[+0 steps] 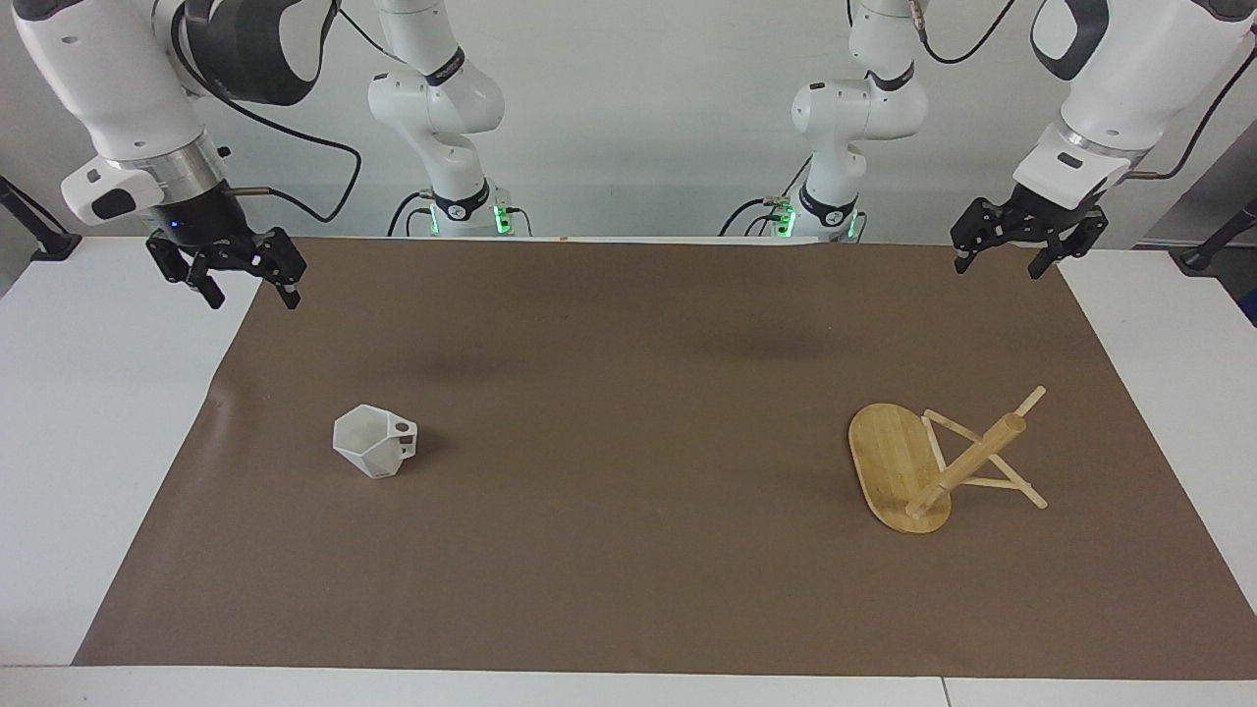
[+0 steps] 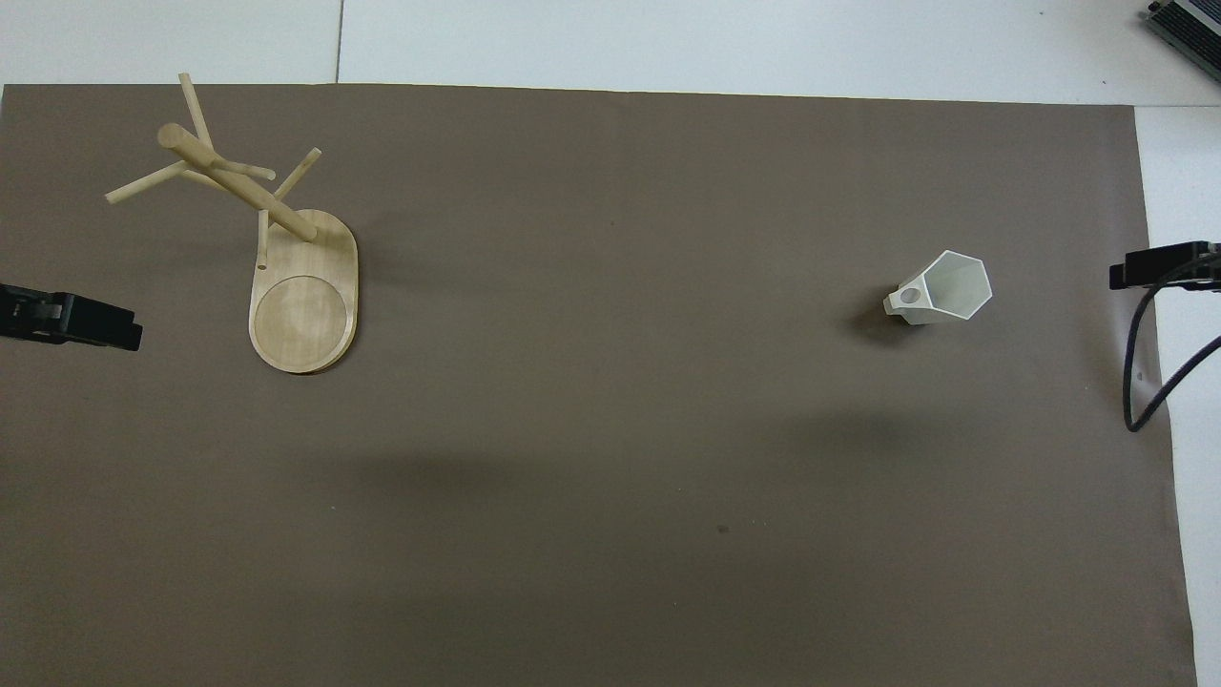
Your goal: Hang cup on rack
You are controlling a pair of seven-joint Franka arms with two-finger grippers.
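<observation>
The white faceted cup (image 1: 374,443) stands on the brown mat toward the right arm's end, its opening up and its handle toward the table's middle; it also shows in the overhead view (image 2: 941,289). The bamboo rack (image 1: 918,469) stands on its oval base toward the left arm's end, also seen from overhead (image 2: 286,258). My right gripper (image 1: 251,299) is open and empty, up in the air over the mat's edge, well apart from the cup. My left gripper (image 1: 999,268) is open and empty, over the mat's corner, waiting.
The brown mat (image 1: 628,393) covers most of the white table (image 1: 88,442). The right arm's black cable (image 2: 1140,382) hangs over the mat's edge in the overhead view. Both arm bases stand at the table's robot-side edge.
</observation>
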